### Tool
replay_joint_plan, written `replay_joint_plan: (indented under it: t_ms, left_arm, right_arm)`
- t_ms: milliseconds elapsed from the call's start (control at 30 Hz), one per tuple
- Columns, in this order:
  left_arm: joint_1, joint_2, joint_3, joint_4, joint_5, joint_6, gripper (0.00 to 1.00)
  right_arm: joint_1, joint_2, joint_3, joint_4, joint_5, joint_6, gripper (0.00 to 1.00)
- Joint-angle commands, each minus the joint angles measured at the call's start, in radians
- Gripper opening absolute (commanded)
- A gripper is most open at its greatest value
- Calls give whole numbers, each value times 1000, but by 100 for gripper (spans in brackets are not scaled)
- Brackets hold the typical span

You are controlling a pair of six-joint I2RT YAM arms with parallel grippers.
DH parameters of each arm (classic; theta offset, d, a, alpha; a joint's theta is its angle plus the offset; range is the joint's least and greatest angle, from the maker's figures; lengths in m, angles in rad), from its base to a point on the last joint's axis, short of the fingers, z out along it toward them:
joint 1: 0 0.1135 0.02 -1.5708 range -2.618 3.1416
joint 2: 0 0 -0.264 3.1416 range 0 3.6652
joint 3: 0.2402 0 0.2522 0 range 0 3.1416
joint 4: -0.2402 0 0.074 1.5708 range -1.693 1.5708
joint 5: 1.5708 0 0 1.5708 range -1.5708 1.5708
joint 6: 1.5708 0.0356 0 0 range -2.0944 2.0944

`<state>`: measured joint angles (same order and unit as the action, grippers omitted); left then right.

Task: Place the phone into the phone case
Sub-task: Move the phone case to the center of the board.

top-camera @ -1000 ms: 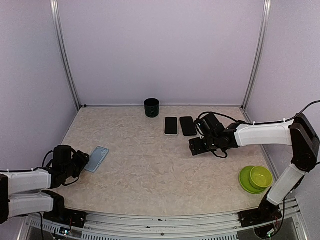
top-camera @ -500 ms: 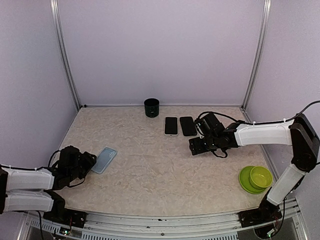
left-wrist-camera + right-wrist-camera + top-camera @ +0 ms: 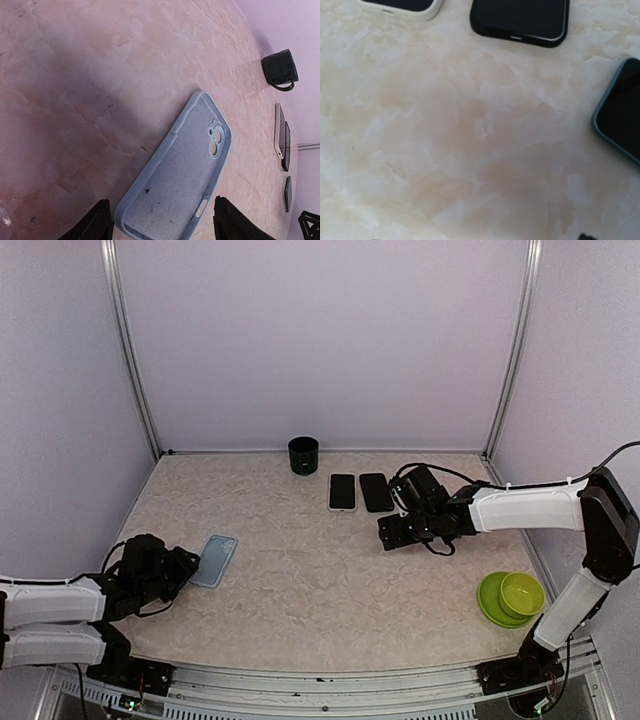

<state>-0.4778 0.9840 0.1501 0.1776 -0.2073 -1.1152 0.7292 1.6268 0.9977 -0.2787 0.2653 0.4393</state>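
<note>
1. Seen from above, a pale marbled surface [image 3: 320, 590] sits inside a lilac-walled booth. Two white-and-black arms reach in from its near edge.
2. The light blue phone case [image 3: 215, 560] lies flat at about 8 o'clock on the surface. Its open side faces up and its camera cut-out is at the far end.
3. The left end effector [image 3: 188, 570] sits low at the near end of the case. In the left wrist view its two black fingers [image 3: 100, 222] stand one on each side of that end, close to the edges. I cannot tell whether they clamp the case or only straddle it.
4. The right end effector [image 3: 388, 534] hangs low at about 2 o'clock. It is released and holds nothing; its wrist view shows bare surface beneath it.
5. Two phones lie side by side at about 1 o'clock, dark faces up, well apart from the case. The white-rimmed phone [image 3: 342, 491] is on the left and the black phone [image 3: 376, 492] is just beside it.
6. A third phone, the green-rimmed phone [image 3: 620, 112], shows at the 3 o'clock edge of the right wrist view.
7. A dark mug [image 3: 303, 455] stands at 12 o'clock by the back wall.
8. A green bowl [image 3: 523, 592] rests on a green plate [image 3: 490, 604] at about 4 o'clock.
</note>
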Motion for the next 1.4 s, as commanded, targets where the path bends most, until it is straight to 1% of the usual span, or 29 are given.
replay_joint_plan:
  t_ms: [0, 133, 333, 500, 600, 800, 967, 1100, 1233, 1367]
  left_arm:
    - [-4, -27, 49, -94, -112, 43, 68]
    - [-4, 10, 52, -71, -135, 66, 68]
    - [-8, 152, 48, 11, -63, 76, 68]
    - [-29, 194, 34, 81, -25, 78, 68]
    - [-54, 212, 42, 95, -15, 75, 67]
    - [-137, 257, 64, 121, -19, 51, 67]
    - [-214, 320, 95, 145, -31, 26, 67]
    - [-265, 378, 137, 166, -27, 22, 67]
    - [-281, 410, 159, 169, -21, 25, 67]
    - [-282, 377, 165, 139, -35, 34, 67]
  right_arm:
    - [-6, 9, 15, 8, 7, 2, 84]
    - [-6, 7, 14, -9, 34, -1, 84]
    - [-54, 12, 19, -48, 69, -10, 87]
    - [-149, 4, 13, -51, 52, -25, 88]
    - [-212, 6, 17, -47, 28, -27, 88]
    - [-328, 16, 44, -27, -30, -10, 88]
    - [-378, 89, 133, -50, -48, -33, 89]
    - [-436, 156, 191, -56, -95, -40, 89]
    - [-484, 207, 231, -50, -140, -47, 89]
    - [-522, 261, 272, -52, -205, -73, 89]
